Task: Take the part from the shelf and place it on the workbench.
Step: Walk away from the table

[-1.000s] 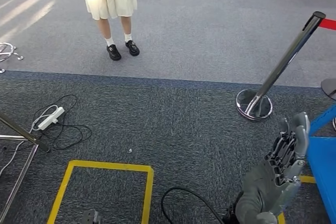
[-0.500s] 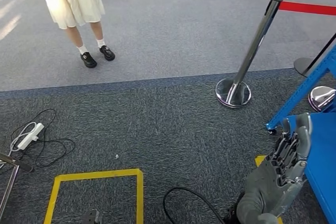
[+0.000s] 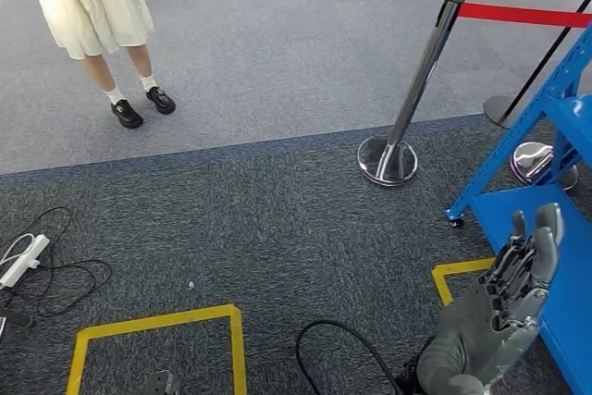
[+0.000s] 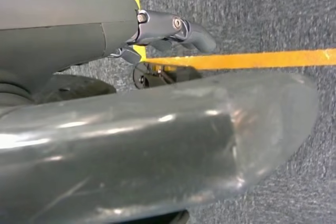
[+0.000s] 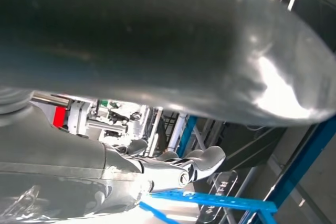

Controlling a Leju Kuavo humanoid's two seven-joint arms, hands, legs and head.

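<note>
While a person point(image 3: 94, 6) in a pale dress stands on the grey carpet point(image 3: 279, 71), the right hand point(image 3: 499, 312) is raised empty, fingers extended, beside the blue shelf point(image 3: 559, 256). The left hand point(image 4: 170, 27) is seen holding nothing; the part cannot be made out.

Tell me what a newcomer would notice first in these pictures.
The robot's right hand, raised with fingers spread and holding nothing, stands at the lower right beside the blue shelf. Behind it a chrome stanchion carries a red belt. A person in a pale dress stands at the far left on the grey carpet.
</note>
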